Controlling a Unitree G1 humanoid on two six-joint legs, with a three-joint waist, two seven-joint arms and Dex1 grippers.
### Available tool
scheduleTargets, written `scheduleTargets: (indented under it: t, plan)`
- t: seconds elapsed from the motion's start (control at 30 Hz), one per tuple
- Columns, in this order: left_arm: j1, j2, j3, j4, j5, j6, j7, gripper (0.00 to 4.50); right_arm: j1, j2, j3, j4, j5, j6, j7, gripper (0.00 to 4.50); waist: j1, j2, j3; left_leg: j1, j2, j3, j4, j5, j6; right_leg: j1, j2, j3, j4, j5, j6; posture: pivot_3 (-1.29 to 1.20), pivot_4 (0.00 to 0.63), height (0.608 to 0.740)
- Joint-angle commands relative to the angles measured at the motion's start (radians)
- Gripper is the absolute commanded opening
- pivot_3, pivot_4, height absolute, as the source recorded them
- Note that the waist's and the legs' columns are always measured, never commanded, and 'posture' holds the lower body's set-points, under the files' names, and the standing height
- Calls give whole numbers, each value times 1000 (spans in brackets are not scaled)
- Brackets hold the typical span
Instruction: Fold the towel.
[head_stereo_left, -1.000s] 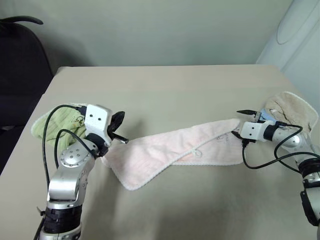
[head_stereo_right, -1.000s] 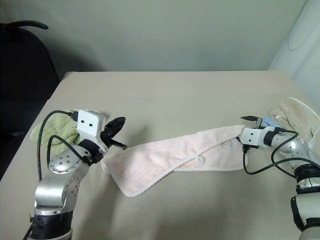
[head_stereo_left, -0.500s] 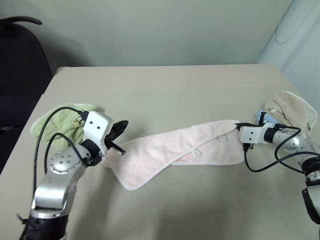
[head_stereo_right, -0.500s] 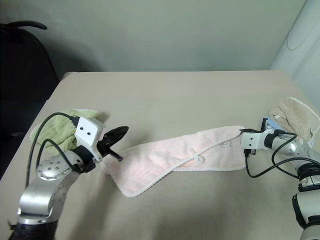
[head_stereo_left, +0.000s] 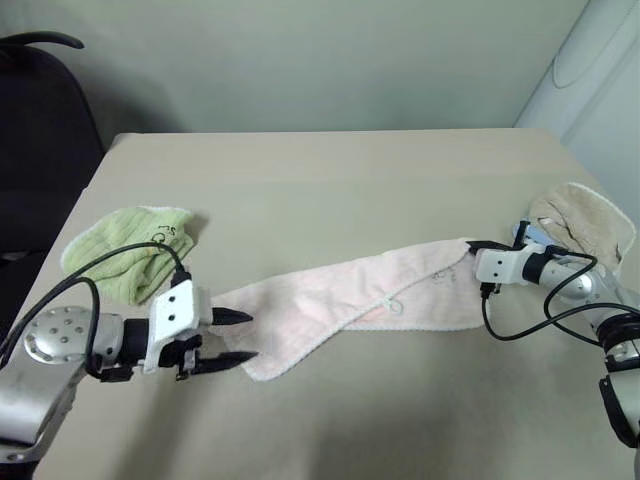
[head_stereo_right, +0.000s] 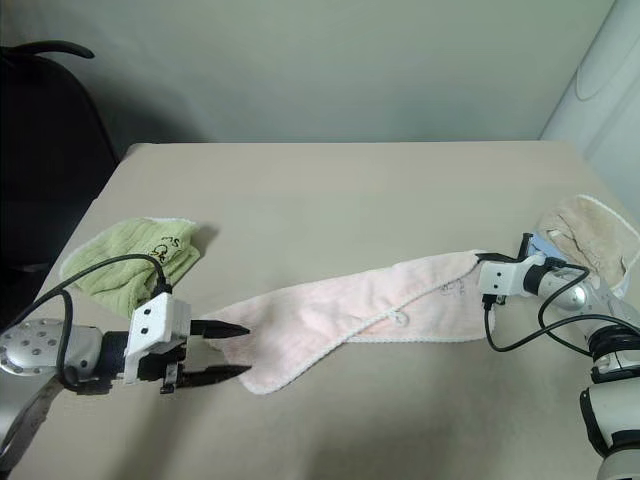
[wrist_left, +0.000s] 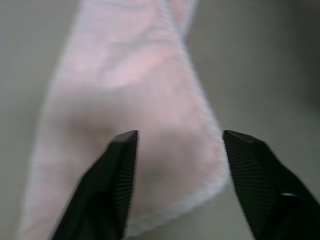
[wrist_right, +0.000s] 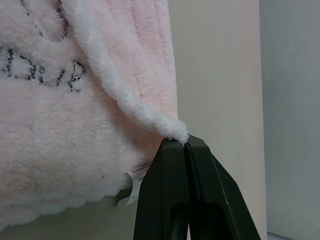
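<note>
Towel (head_stereo_left: 350, 300) lies across the middle of the worktop (head_stereo_left: 330, 180) as a long, narrow, rumpled band running from near left toward far right. One long edge is lapped over on itself, with the white trim and small loop tab showing near the middle. Not a tidy fold.

Right hand (head_stereo_left: 474, 247) sits at the towel's right end, fingers pressed fully together. In the right wrist view the white trimmed corner sits right at the fingertips (wrist_right: 175, 150). It looks pinched there, though how much cloth is actually between them is hard to tell.

Left hand (head_stereo_left: 238, 337) lies low over the worktop at the towel's left end, fingers well apart and pointing along the band. It has hold of nothing. In the left wrist view the end of the towel lies between and just beyond the two fingers (wrist_left: 117, 165).

Lime-green cloth (head_stereo_left: 130, 245) sits off to the left, clear of the towel. Beige towel (head_stereo_left: 585, 220) bunched at the far right edge, just behind the right arm.

Progress, as judged: early. One end appears secured, the other not yet taken. Still to do: grip the left end, spread or square the band, bring the ends together, flatten.
</note>
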Motion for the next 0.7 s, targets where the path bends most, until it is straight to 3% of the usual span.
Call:
scheduleTargets:
  t: [0.03,0.07,0.2,0.63,0.7]
  plan:
    - [-12,13,-71,-2,28,-63,-58,4204,14,-12,-18,-37,27,0,-20,0,0,0,0,0,0,0,0,0,0,0,0,0,0,0,0,0,150,740]
    - [-24,10,-100,13,68,-109,-61,4452,21,-13,-20,-44,31,0,-20,0,0,0,0,0,0,0,0,0,0,0,0,0,0,0,0,0,150,740]
    - [-86,-12,-206,77,205,-235,-34,4452,52,-13,-27,-74,43,7,-18,0,0,0,0,-1,0,0,-1,0,0,-1,-1,0,0,0,0,0,150,740]
    - [-94,0,-309,149,329,-337,-49,4452,99,-13,-36,-150,80,41,-8,0,-2,0,0,-3,1,-1,-1,0,1,-2,-2,0,-1,0,0,0,150,740]
    - [-97,0,-311,165,345,-352,-37,3850,98,-9,-37,-156,87,41,-4,0,-2,0,0,-3,1,-1,-1,0,1,-2,-2,0,-1,0,0,0,150,740]
